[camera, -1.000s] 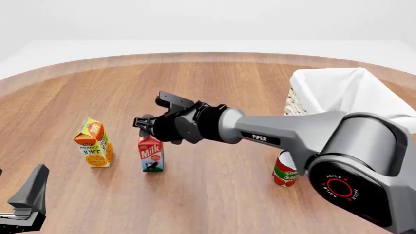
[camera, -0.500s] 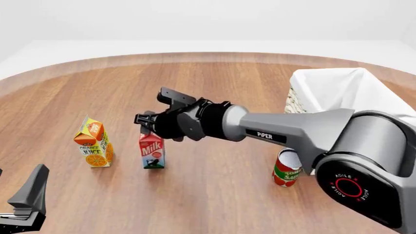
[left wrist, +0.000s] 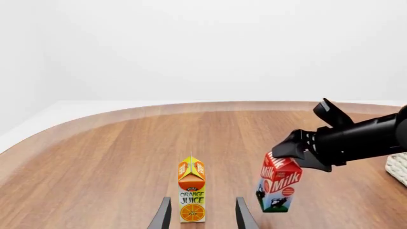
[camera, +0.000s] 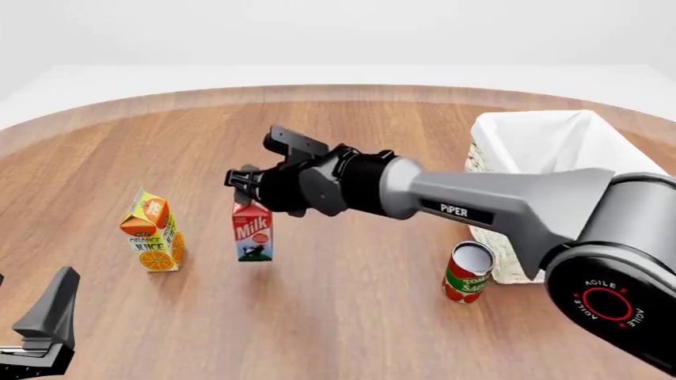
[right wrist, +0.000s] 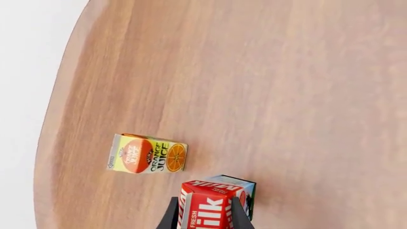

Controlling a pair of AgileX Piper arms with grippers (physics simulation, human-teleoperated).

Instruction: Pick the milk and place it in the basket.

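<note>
Right gripper (camera: 250,190) was clamped on the gabled top of the milk (camera: 252,234), fingers pinching either side of the red roof. The carton hung slightly tilted and looked just clear of the table (camera: 349,317), though the gap under it was hard to judge. Orange juice carton (camera: 153,231) stood upright near it on the left; tomato sauce can (camera: 466,273) stood just beside the basket (camera: 549,150), well apart to the right. Left gripper (left wrist: 201,217) idled low, fingers spread, holding nothing. Step in hand: lift. Next, I judged: raise higher, carry right over the can and rim, then release inside.
</note>
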